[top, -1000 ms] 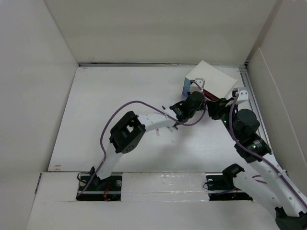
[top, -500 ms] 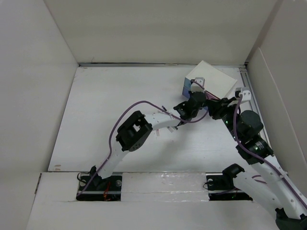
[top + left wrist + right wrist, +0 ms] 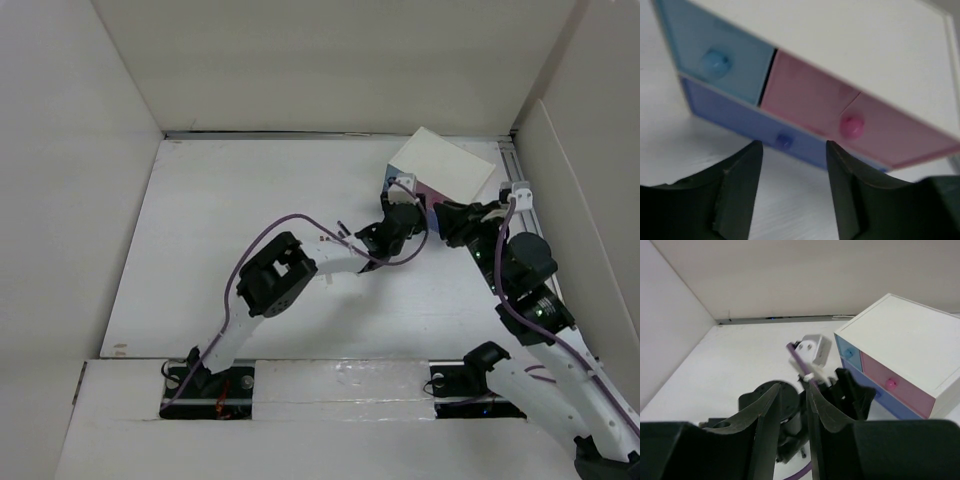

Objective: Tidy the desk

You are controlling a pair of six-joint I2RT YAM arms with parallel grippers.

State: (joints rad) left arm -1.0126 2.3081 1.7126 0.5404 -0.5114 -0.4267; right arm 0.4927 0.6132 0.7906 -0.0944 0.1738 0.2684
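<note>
The left tool (image 3: 792, 147) had its two dark fingers spread wide apart, with nothing between them. It pointed straight at the front of a small white box of drawers (image 3: 840, 45). From its wrist camera, the little knob (image 3: 784, 140) of the bottom purple drawer (image 3: 735, 117) showed in the gap between the fingertips, but I could not tell whether the tool touched it. Above that drawer sat a light blue drawer (image 3: 715, 55) and, beside it, a pink drawer (image 3: 840, 110), each with its own round knob.

The right tool (image 3: 792, 395) hung well above the left one and a little to its right. Its fingers stood only a narrow gap apart, and it gripped nothing. Through that gap I could see the left arm's dark wrist (image 3: 775, 405) and its purple cable (image 3: 800, 362). The box stood off to the right.

From above, both arms reached in towards the box, which stood turned at an angle in the far right corner of the worktop (image 3: 250, 230). The worktop itself lay flat and white beneath the arms. Tall white panels (image 3: 330, 60) closed it in at the back and on both sides.
</note>
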